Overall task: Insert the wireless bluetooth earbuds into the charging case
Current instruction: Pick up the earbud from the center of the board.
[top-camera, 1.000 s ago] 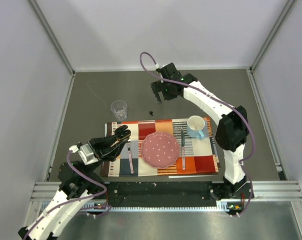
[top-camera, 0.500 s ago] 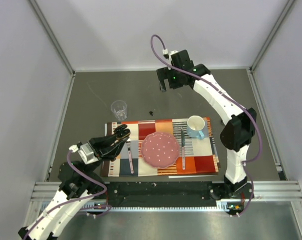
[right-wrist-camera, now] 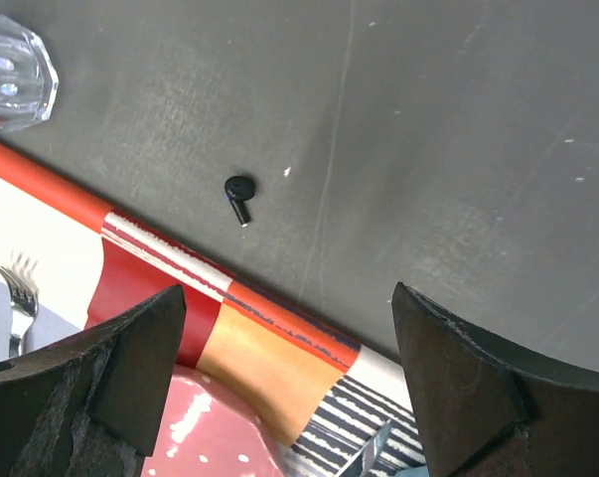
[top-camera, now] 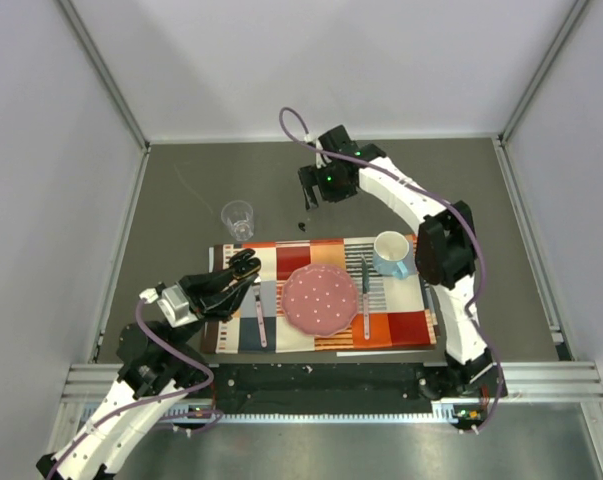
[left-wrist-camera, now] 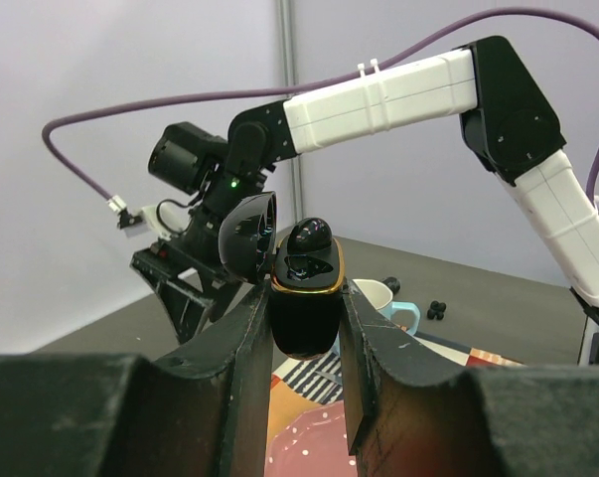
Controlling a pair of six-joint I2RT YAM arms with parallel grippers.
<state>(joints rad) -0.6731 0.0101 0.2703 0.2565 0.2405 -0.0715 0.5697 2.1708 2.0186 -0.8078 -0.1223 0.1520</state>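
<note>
My left gripper (top-camera: 243, 268) is shut on the black charging case (left-wrist-camera: 307, 303) and holds it above the placemat's left end. The case's lid (left-wrist-camera: 247, 237) is open. One glossy black earbud (left-wrist-camera: 310, 238) sits in the case. The other earbud (top-camera: 302, 226) lies on the grey table just beyond the placemat's far edge, and it also shows in the right wrist view (right-wrist-camera: 239, 191). My right gripper (top-camera: 311, 195) hovers over the table just behind that earbud. It is wide open and empty (right-wrist-camera: 289, 298), and the earbud lies ahead of its left finger.
A clear glass (top-camera: 238, 217) stands left of the loose earbud. The striped placemat (top-camera: 406, 325) carries a pink dotted plate (top-camera: 321, 298), a pale blue mug (top-camera: 391, 252), a fork (top-camera: 365, 285) and a pink utensil (top-camera: 260, 318). Walls enclose the table on three sides.
My right arm came down a little and shifted slightly sideways, and its gripper now hangs near the loose earbud. My left arm with the case has not moved.
</note>
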